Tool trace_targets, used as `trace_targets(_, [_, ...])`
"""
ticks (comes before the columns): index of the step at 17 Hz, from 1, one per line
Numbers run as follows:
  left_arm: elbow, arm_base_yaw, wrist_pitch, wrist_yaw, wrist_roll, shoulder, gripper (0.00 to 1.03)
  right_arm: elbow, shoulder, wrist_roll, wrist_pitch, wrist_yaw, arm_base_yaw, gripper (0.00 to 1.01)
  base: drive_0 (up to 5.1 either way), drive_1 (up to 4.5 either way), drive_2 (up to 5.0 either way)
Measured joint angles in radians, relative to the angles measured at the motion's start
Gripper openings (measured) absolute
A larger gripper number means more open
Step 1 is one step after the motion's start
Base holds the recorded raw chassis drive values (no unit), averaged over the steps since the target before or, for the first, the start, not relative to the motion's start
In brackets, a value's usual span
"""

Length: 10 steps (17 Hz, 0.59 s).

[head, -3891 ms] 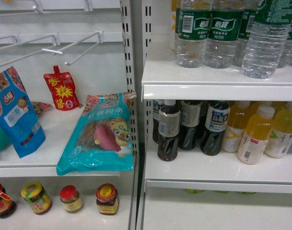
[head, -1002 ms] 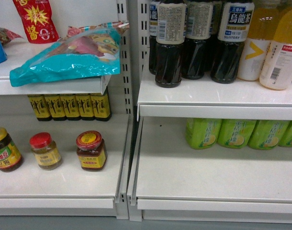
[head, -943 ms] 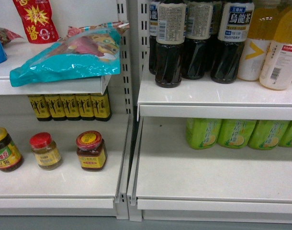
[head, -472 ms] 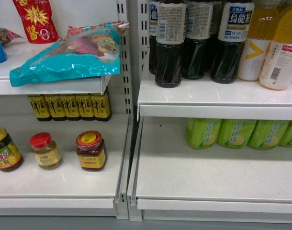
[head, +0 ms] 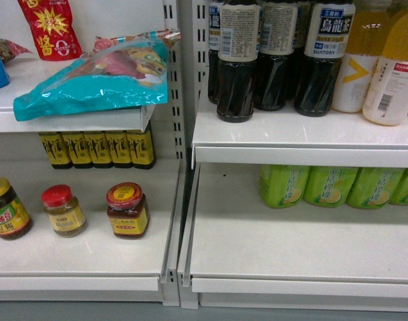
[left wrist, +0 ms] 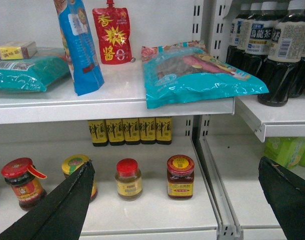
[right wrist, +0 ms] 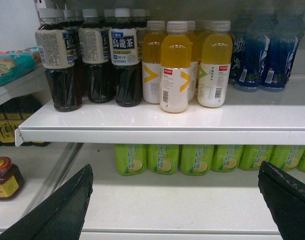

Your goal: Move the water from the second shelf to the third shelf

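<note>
Head view: since some seconds ago the camera has dropped from the water shelf to the dark tea bottles (head: 237, 63); the water is out of frame. Left wrist: left tool (left wrist: 175, 200) spread, empty. Right wrist: right tool (right wrist: 175, 200) likewise; a lower shelf (right wrist: 192, 200) lies open.

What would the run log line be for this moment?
water: not in view | left gripper: open, empty | right gripper: open, empty, facing dark tea bottles | stage: no grasp yet
</note>
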Motion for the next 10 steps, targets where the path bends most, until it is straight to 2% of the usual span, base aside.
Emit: trace_targets(10, [0.000,0.000,0.000,0.000,0.000,0.000,0.98,0.000,0.000,0.000,0.000,0.000,0.000,0.98,0.0,0.00,0.0])
